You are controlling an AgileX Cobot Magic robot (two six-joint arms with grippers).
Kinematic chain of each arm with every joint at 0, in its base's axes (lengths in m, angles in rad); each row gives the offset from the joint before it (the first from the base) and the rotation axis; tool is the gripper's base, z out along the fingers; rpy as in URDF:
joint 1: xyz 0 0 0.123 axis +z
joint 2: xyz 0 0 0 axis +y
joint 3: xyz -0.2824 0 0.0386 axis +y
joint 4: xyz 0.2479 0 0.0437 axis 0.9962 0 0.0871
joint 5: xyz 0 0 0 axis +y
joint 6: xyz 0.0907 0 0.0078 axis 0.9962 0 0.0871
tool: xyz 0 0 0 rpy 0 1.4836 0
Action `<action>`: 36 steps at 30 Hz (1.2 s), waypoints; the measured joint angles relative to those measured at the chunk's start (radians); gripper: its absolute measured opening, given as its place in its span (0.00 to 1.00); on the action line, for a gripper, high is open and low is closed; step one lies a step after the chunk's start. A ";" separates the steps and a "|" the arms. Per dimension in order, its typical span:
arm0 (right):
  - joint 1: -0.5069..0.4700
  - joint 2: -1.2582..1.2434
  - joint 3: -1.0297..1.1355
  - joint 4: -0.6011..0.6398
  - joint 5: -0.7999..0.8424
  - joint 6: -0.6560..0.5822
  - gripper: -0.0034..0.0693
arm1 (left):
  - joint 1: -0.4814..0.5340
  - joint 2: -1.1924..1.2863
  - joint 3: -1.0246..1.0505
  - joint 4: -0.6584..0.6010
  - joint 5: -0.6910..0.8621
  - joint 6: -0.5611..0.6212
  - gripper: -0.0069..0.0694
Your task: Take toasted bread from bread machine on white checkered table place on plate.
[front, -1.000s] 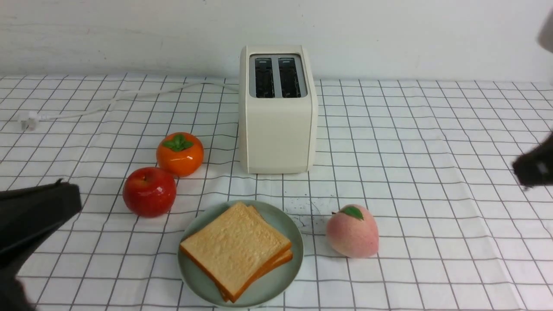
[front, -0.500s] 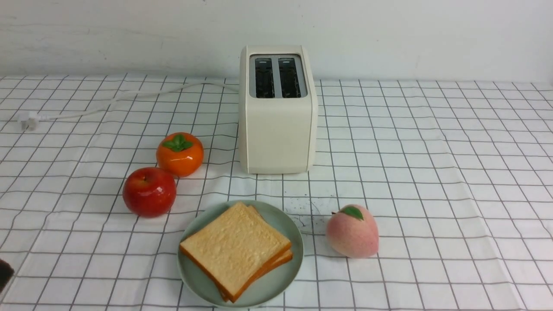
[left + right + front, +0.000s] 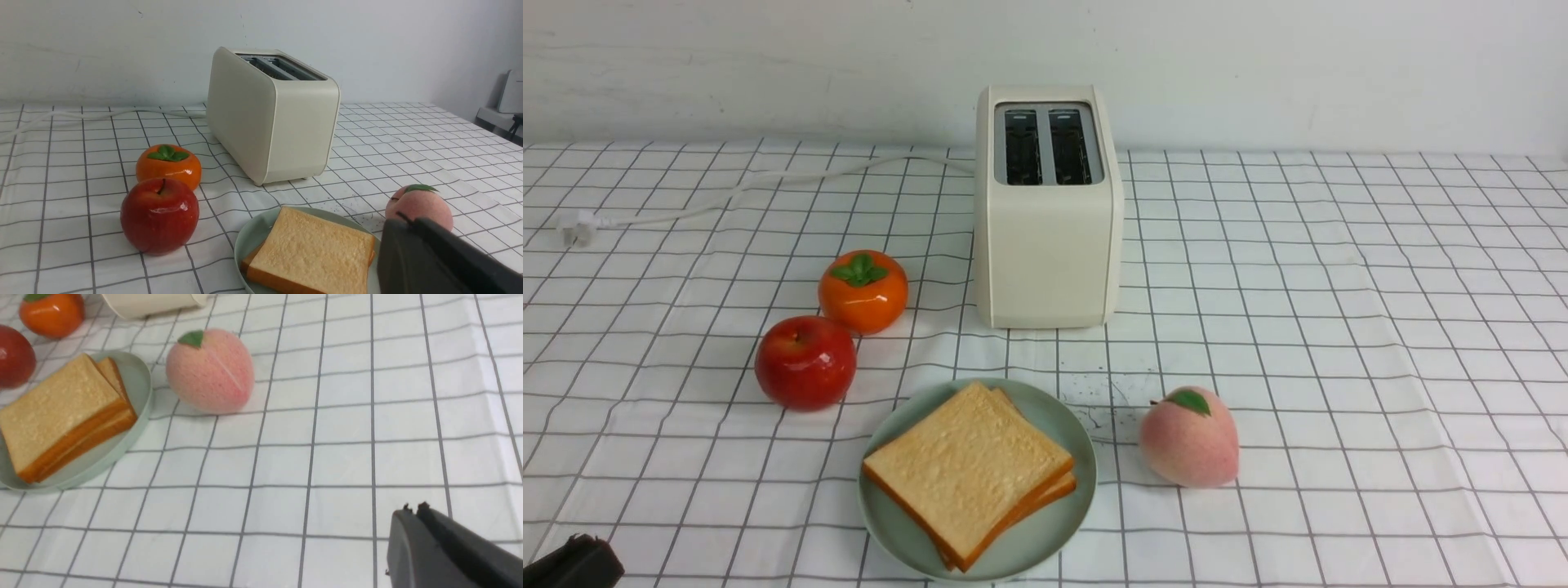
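Two slices of toasted bread [image 3: 968, 469], pale golden with orange-brown crusts, lie stacked on the plate [image 3: 1054, 416], near centre, in front of the bread machine [image 3: 1045, 245]. The left gripper [image 3: 402, 223] is raised at near left and the right gripper [image 3: 412, 508] low at near right, both clear of the plate. Both are closed and empty.

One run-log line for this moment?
toasted bread: two slices stacked on plate | bread machine: slots empty | left gripper: shut, empty | right gripper: shut, empty
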 joint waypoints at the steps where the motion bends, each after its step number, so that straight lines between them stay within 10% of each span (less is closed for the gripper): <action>1: 0.000 0.000 0.017 0.000 0.007 0.000 0.06 | 0.000 0.000 0.000 -0.001 0.000 0.000 0.07; 18: -0.160 -0.269 0.056 -0.299 0.031 0.071 0.07 | 0.000 0.000 0.000 -0.002 0.001 0.000 0.07; 36: -0.207 -0.332 0.189 -0.303 -0.093 -0.053 0.02 | 0.000 0.000 0.000 -0.002 0.001 0.000 0.07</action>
